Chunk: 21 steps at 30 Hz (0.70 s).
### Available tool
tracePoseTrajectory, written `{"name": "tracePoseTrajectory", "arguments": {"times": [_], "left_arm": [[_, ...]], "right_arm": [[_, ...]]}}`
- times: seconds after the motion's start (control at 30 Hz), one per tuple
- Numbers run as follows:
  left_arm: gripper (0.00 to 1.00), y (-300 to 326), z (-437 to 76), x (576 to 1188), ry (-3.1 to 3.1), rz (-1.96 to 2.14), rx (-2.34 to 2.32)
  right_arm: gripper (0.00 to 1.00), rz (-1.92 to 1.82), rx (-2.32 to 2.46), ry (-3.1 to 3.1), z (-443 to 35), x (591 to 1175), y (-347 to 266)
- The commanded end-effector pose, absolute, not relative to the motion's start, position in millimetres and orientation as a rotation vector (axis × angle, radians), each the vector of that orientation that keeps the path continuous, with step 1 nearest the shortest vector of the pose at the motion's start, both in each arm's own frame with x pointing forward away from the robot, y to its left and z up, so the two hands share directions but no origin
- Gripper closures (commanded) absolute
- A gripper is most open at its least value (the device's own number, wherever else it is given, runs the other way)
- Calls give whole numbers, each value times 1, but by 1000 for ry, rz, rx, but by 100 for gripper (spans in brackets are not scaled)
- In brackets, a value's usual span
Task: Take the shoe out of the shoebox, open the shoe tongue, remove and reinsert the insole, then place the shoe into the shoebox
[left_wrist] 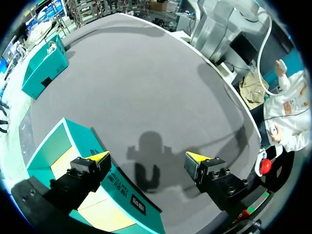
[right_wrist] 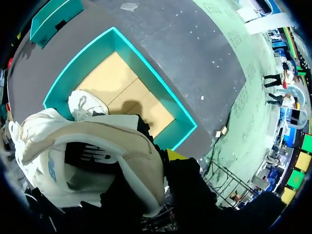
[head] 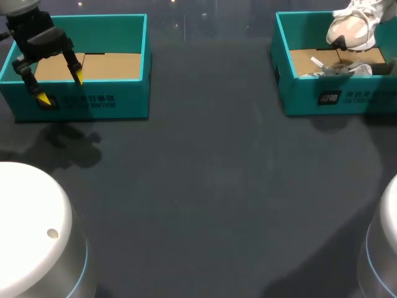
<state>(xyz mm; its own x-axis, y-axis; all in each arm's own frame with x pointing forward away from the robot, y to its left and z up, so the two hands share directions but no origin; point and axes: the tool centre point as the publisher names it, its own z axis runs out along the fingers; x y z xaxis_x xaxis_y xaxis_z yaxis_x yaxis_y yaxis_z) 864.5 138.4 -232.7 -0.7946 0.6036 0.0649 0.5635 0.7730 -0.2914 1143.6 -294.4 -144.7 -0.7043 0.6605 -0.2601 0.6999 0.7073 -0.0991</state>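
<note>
Clearly, the right hand (right_wrist: 168, 158) was the one on the job. It had closed on the white sneaker (head: 353, 28), judging by how the shoe hung clear above the teal shoebox (head: 310, 99). Only one yellow tip showed, as the shoe hid the other. The sneaker lay crosswise against the fingers with its opening turned back toward the wrist, and the box sat directly beneath. The left hand (head: 60, 87) was spread wide and empty over the other teal box (head: 111, 102), well apart across the bench (head: 205, 186). The tongue work would probably need it to come over.
</note>
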Motion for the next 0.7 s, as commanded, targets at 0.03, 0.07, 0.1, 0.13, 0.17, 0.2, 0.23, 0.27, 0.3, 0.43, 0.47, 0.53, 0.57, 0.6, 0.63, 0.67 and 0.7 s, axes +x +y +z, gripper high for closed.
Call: {"name": "tracePoseTrajectory", "arguments": {"times": [0.03,0.07,0.1,0.13,0.17,0.2,0.23,0.27,0.3,0.43,0.47,0.53,0.57,0.6,0.63,0.67,0.7], "left_arm": [[0,139,-233,864,-2811,385,-933],[0,139,-233,864,-2811,385,-933],[0,139,-233,864,-2811,385,-933],[0,139,-233,864,-2811,385,-933],[0,139,-233,864,-2811,385,-933],[0,139,-233,864,-2811,385,-933],[0,139,-233,864,-2811,385,-933],[0,139,-233,864,-2811,385,-933],[0,139,-233,864,-2811,385,-933],[0,139,-233,864,-2811,385,-933],[0,139,-233,864,-2811,385,-933],[0,139,-233,864,-2811,385,-933],[0,139,-233,864,-2811,385,-933],[0,139,-233,864,-2811,385,-933],[0,139,-233,864,-2811,385,-933],[0,139,-233,864,-2811,385,-933],[0,139,-233,864,-2811,385,-933]], "right_arm": [[100,-283,1460,2509,-148,1151,-302],[100,-266,1508,2488,-150,1152,-303],[100,-263,1556,2441,-151,1153,-304],[100,-293,1599,2409,-152,1154,-305],[100,-277,1628,2387,-154,1155,-306],[100,-274,1661,2352,-156,1155,-306],[100,-304,1693,2327,-157,1156,-307],[100,-316,1709,2294,-158,1155,-307],[100,-338,1738,2272,-158,1154,-307],[100,-364,1772,2256,-159,1153,-306],[100,-364,1772,2256,-159,1153,-306],[100,-364,1772,2256,-159,1153,-306],[100,-364,1772,2256,-159,1153,-306],[100,-364,1772,2256,-159,1153,-306],[100,-364,1772,2256,-159,1153,-306],[100,-364,1772,2256,-159,1153,-306],[100,-364,1772,2256,-159,1153,-306]]}}
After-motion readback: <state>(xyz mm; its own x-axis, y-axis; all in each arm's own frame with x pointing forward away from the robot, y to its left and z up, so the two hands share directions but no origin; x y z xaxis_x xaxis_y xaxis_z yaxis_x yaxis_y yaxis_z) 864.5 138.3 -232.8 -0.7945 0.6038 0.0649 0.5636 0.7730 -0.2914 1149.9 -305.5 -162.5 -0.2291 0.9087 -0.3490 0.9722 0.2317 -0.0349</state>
